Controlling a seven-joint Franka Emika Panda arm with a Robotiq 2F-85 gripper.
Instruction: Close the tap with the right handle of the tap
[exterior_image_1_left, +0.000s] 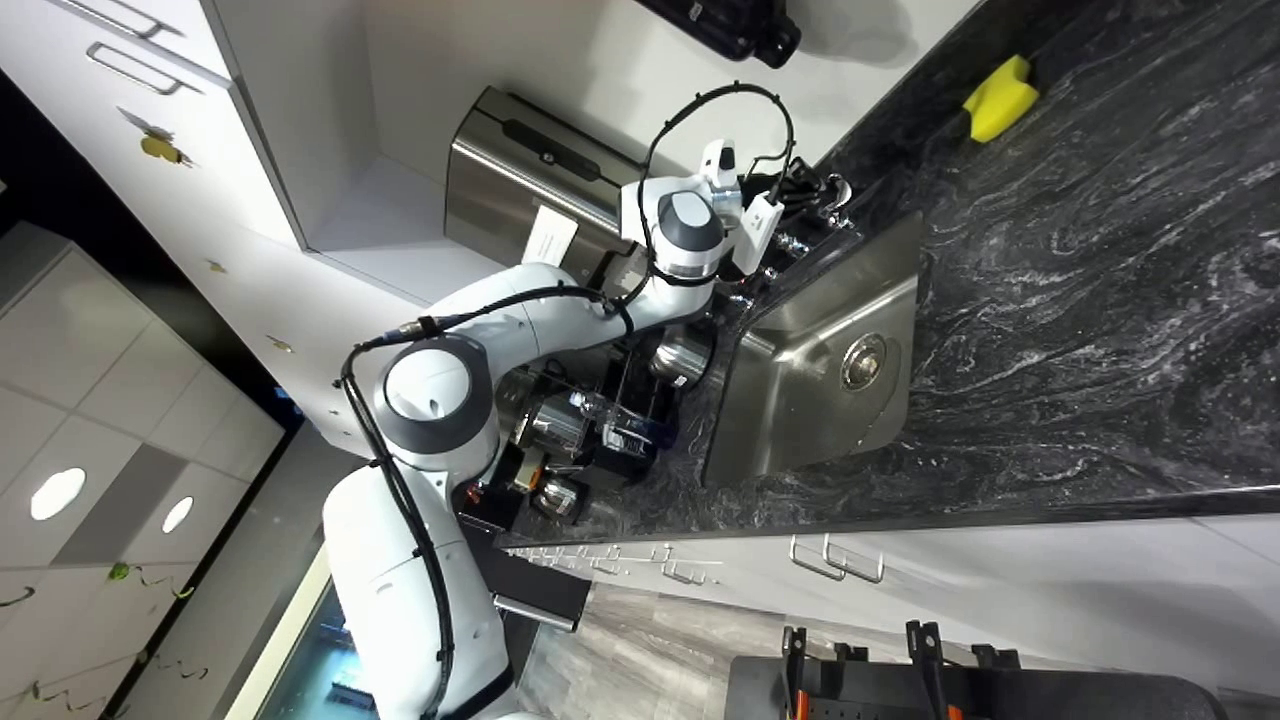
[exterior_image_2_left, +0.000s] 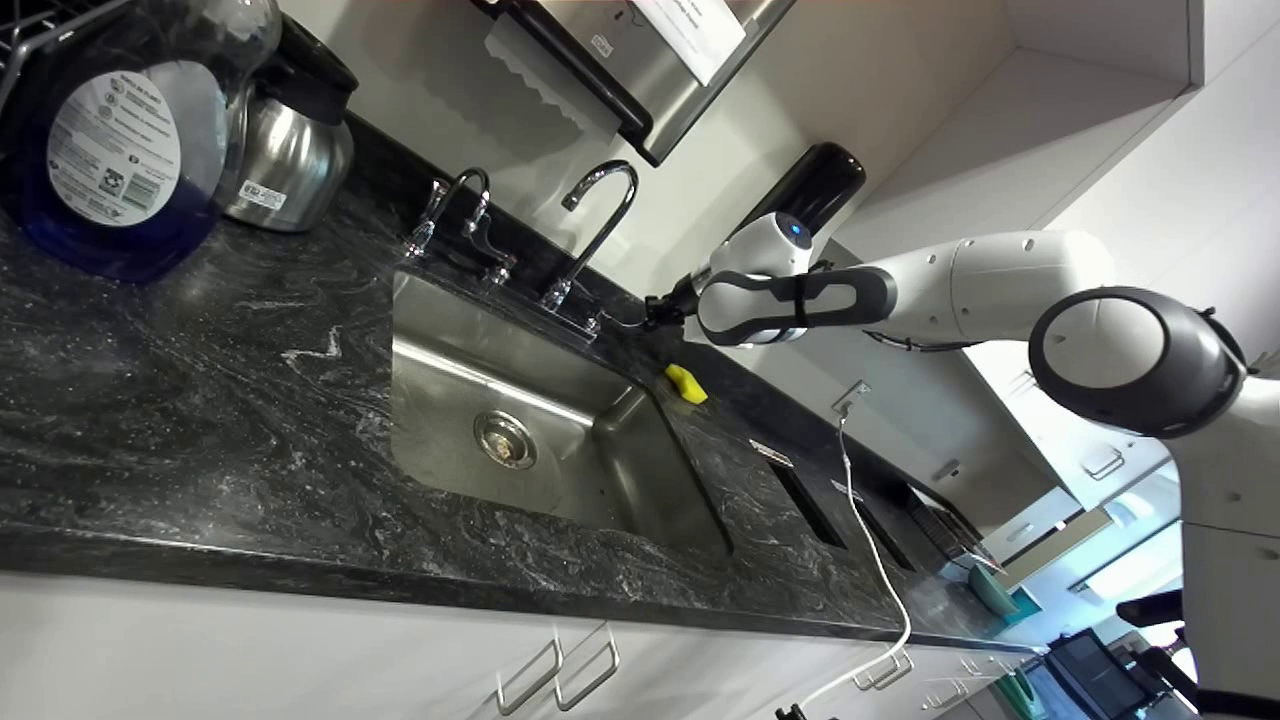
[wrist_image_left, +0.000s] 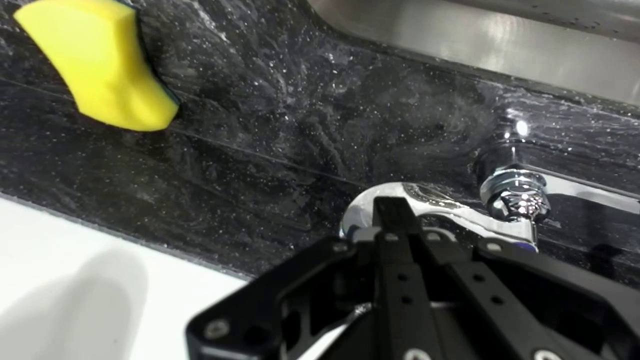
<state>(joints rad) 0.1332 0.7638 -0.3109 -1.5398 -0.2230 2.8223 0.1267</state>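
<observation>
Chrome covered the right handle (wrist_image_left: 465, 217), which stretched outward from its end of the tap (exterior_image_2_left: 560, 289), roughly along the wall (wrist_image_left: 165, 295). In the wrist view the gripper (wrist_image_left: 412, 222) stood over the wide free end of this handle. Its jaws looked pressed together, or very nearly, and nothing was seen held between them. Whether they touched the handle, I could not tell. In my judgement, the step in hand was placing the gripper for a push. The next move called for a slow sideways push, following the handle's turning curve and not pressing down. No falling water could be seen, so how much turning remained was uncertain to me.
</observation>
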